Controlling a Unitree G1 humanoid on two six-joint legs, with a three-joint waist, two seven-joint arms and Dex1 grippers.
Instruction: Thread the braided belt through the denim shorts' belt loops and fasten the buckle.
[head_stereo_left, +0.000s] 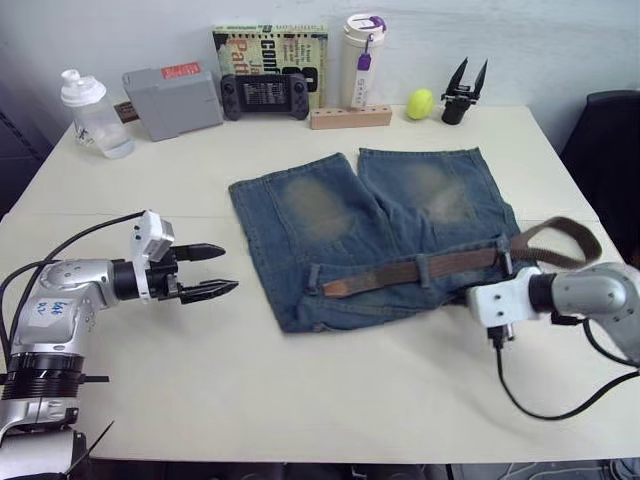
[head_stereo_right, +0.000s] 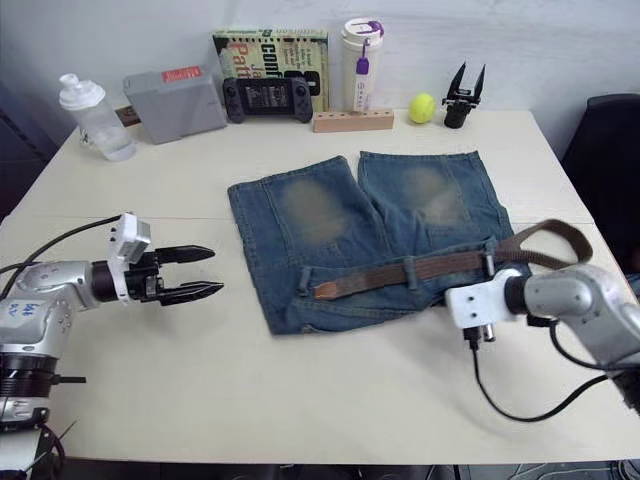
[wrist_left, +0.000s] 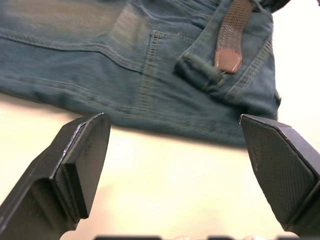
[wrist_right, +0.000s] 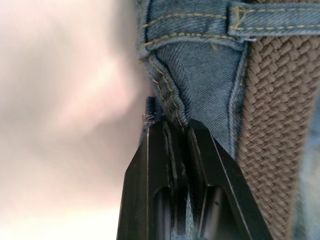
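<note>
**Belt partway through the loops, tip short of the last one**

The shorts (head_stereo_left: 375, 235) lie flat mid-table (head_stereo_left: 300, 400), waistband toward the robot, legs pointing to 12 o'clock. The belt (head_stereo_left: 420, 270) runs along the waistband under at least two loops, one near its middle (head_stereo_left: 428, 268). Its tan tip (wrist_left: 228, 58) rests just beside a loop at the 9 o'clock end (wrist_left: 202, 71), not yet through it. The rest of the belt curls off the shorts toward 3 o'clock; I cannot make out the buckle.

The right tool (wrist_right: 179, 131) is pressed together on a fold of denim at the waistband's 3 o'clock corner, just beside the belt. The left tool (head_stereo_left: 222, 270) hovers at 9 o'clock of the shorts, fingers spread, holding nothing.

To do this step well, I judge the right tool should keep the waistband pinned so the fabric does not bunch, while the left tool takes the tan tip by its leather end and draws it flat under that last loop, pulling along the waistband rather than upward.
</note>
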